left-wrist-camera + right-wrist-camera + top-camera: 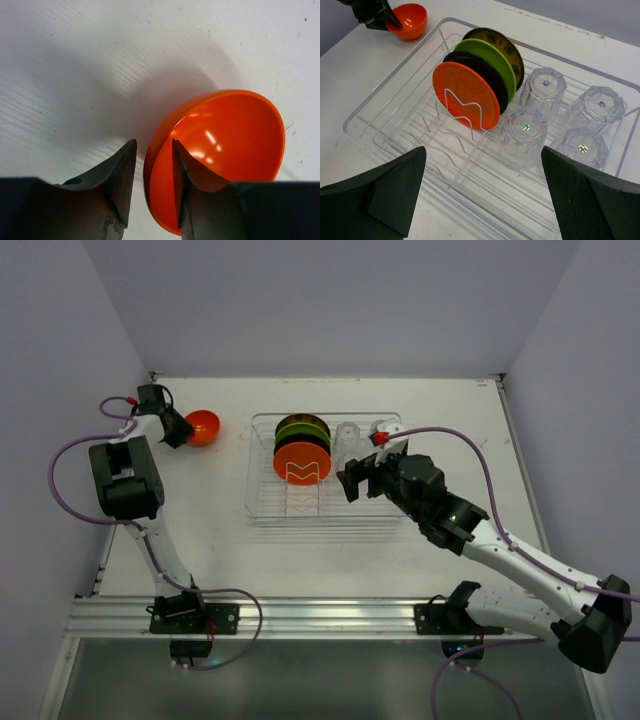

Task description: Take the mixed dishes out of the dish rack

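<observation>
The small orange bowl sits on the table at the far left, outside the clear dish rack. My left gripper straddles its near rim; in the left wrist view the gripper has one finger inside the bowl and one outside, with a gap showing. My right gripper is wide open above the rack's near part. In the rack stand the orange plate, black plate, green plate and yellow-brown plate. Several clear cups stand upside down beside them.
The rack stands mid-table, with walls close on the left, the back and the right. My right arm reaches in from the near right. Purple cables loop beside the left arm.
</observation>
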Controlling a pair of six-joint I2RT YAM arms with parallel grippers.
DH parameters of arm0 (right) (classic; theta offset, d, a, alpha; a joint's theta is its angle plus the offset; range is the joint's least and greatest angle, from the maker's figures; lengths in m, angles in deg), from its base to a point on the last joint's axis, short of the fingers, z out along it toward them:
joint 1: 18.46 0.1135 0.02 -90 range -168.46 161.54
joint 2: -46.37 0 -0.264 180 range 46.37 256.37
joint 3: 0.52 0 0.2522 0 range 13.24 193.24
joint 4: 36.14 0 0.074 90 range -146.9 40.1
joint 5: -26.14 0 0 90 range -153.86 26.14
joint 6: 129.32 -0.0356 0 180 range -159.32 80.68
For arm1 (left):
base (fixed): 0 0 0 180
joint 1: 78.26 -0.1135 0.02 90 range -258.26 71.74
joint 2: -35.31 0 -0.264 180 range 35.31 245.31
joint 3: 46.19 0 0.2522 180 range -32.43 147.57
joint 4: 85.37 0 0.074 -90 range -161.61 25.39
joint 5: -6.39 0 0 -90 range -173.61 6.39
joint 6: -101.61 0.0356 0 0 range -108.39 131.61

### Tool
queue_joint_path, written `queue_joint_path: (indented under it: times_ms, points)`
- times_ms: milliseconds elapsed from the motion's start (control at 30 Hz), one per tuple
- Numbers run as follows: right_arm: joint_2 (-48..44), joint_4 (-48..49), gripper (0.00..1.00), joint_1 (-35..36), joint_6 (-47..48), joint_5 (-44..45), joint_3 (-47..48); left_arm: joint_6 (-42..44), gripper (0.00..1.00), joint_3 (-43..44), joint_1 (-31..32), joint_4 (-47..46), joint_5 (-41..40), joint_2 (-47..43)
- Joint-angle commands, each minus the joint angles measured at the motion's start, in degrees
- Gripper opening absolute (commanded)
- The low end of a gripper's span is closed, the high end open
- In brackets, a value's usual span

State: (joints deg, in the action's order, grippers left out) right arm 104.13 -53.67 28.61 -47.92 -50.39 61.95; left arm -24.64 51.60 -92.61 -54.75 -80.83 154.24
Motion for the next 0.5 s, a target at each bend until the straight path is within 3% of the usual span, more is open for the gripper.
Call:
queue_joint_path:
  times_ms: [0, 33, 167, 333, 433, 467]
  points:
    - [0.9, 3.2, 0.99, -0.5, -0.9, -0.3, 0.0, 0.5, 0.41, 3.9, -0.2, 3.6, 0.2, 0.3]
    - [1.1, 3.1, 0.99, -0.6, -0.8, -0.5, 0.1, 0.3, 0.65, 3.9, -0.2, 3.9, -0.2, -0.4]
    - [2.3, 3.1, 0.99, -0.7, 0.3, -2.9, 0.1, 0.2, 1.0, 4.6, -0.3, 7.8, -3.9, -6.1]
    - [4.0, 3.2, 0.99, -0.7, 3.5, -8.0, 0.5, 2.2, 1.0, 12.5, -0.2, 19.4, -8.8, -9.6]
    - [6.1, 2.1, 0.99, -0.7, 5.4, -7.7, 3.0, 2.1, 1.0, 7.9, 0.0, 20.2, -11.8, -19.1]
    - [7.6, 1.5, 0.99, -0.7, 6.2, -7.8, 3.8, 2.2, 1.0, 1.7, 0.1, 18.1, -12.0, -26.2]
